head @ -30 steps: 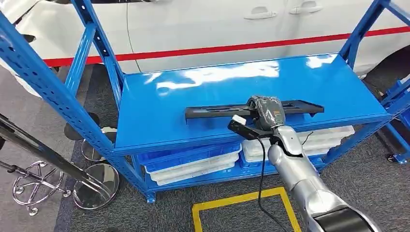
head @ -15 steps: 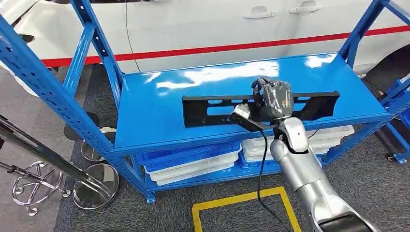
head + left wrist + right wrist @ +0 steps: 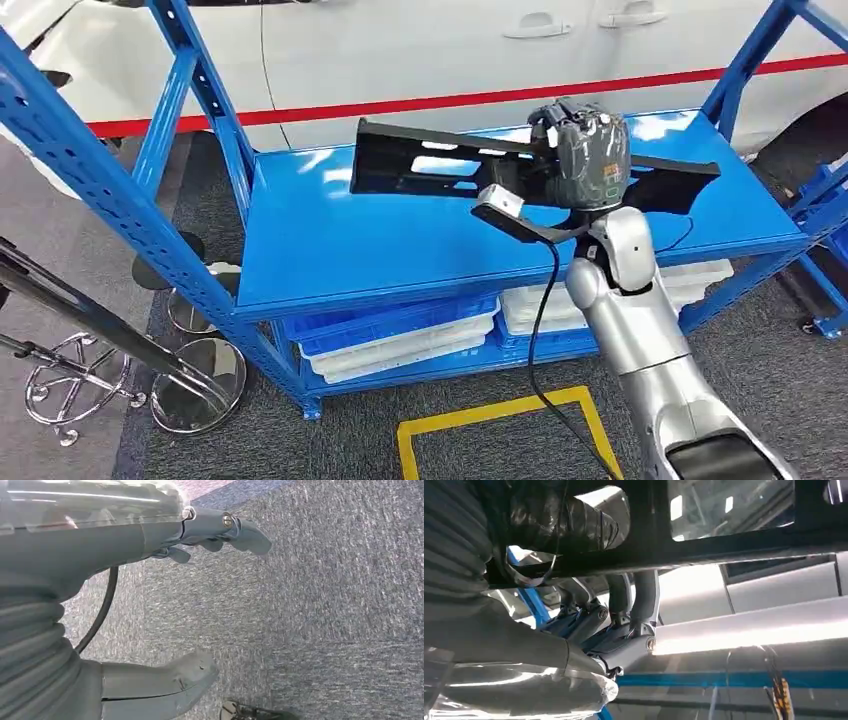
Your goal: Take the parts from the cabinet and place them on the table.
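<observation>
right hand [image 3: 588, 155] clamped on long black part [image 3: 440, 162] | part held clear above blue shelf [image 3: 400, 240], near its rear edge | level carry advised, uprights to be avoided | left hand [image 3: 200, 540] hanging, fingers apart

Part [image 3: 430, 160]: black throughout, held in the right robot hand [image 3: 590, 155].
Right robot hand: dark grey under a clear glossy film; silver arm behind it.
Left robot hand [image 3: 150, 605]: grey ribbed cover, grey thumb, darker fingers.
Shelf [image 3: 400, 240]: glossy blue below the right robot hand, with white glare patches.
Trays [image 3: 400, 340]: blue and white, stacked under the shelf.
Car [image 3: 420, 50]: white with a red stripe, beyond the right robot hand.
Floor [image 3: 450, 400]: speckled grey carpet with a yellow outline.
</observation>
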